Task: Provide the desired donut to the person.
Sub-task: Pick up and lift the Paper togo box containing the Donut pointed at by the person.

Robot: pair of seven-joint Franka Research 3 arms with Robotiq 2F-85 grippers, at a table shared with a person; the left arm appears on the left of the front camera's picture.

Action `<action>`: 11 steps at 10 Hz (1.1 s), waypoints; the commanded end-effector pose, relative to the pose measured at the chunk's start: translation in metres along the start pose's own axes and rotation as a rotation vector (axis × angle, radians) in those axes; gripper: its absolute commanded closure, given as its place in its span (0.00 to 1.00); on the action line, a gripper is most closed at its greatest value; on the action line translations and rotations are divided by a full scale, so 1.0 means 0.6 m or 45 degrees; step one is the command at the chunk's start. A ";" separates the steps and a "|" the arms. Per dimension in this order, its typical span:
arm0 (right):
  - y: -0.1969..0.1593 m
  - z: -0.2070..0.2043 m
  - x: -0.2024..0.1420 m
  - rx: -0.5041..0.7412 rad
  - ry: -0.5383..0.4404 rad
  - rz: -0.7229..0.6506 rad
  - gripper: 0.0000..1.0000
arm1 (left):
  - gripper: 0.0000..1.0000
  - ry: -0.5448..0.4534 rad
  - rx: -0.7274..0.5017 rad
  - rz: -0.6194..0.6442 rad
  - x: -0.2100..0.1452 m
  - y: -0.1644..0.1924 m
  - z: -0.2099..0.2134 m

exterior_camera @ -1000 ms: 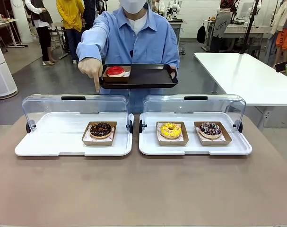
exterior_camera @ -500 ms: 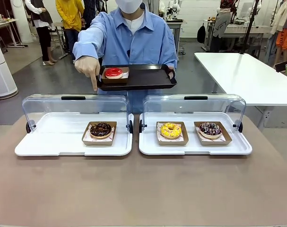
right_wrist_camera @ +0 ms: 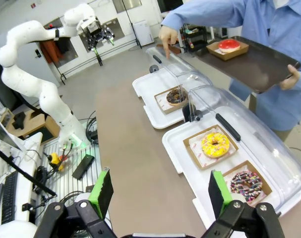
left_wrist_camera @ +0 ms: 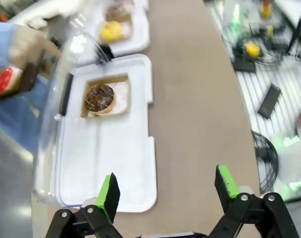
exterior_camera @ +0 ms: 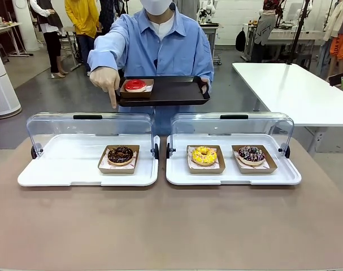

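Chocolate donut [exterior_camera: 120, 154] is being pointed out by the person's hand [exterior_camera: 106, 80]. Left gripper [left_wrist_camera: 166, 184] and right gripper [right_wrist_camera: 159, 187] are seen open, empty; reaching and grasping it is likely called for next.

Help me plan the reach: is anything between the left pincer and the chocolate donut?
Nothing visible. The clear lid stands raised beyond the chocolate donut; only bare white tray lies between it and the open left pincer.

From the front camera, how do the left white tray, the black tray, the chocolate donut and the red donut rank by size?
1. left white tray
2. black tray, though it is farther off
3. chocolate donut
4. red donut, which looks slightly smaller, but it is farther from the camera, so the two donuts may really match
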State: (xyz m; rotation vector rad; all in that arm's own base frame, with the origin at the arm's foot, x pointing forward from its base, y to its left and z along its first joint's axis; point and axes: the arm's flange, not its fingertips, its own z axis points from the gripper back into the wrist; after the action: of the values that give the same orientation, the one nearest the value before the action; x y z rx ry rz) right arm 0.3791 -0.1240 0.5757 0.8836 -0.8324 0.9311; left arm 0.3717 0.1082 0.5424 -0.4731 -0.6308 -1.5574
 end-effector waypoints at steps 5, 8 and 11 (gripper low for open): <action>0.000 -0.002 -0.001 0.007 -0.008 0.000 0.00 | 0.00 0.759 -0.164 -0.213 0.223 0.049 -0.215; 0.000 -0.002 -0.001 0.007 -0.008 0.000 0.00 | 0.00 0.936 -0.164 -0.227 0.287 0.060 -0.357; 0.000 -0.002 -0.001 0.007 -0.008 0.000 0.00 | 0.00 0.940 -0.129 -0.233 0.299 0.075 -0.461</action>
State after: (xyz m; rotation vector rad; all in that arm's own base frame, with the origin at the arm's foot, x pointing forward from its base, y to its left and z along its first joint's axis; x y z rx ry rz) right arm 0.3790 -0.1241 0.5757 0.8837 -0.8324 0.9311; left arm 0.4100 -0.2048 0.4557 0.0820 -0.0125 -1.8134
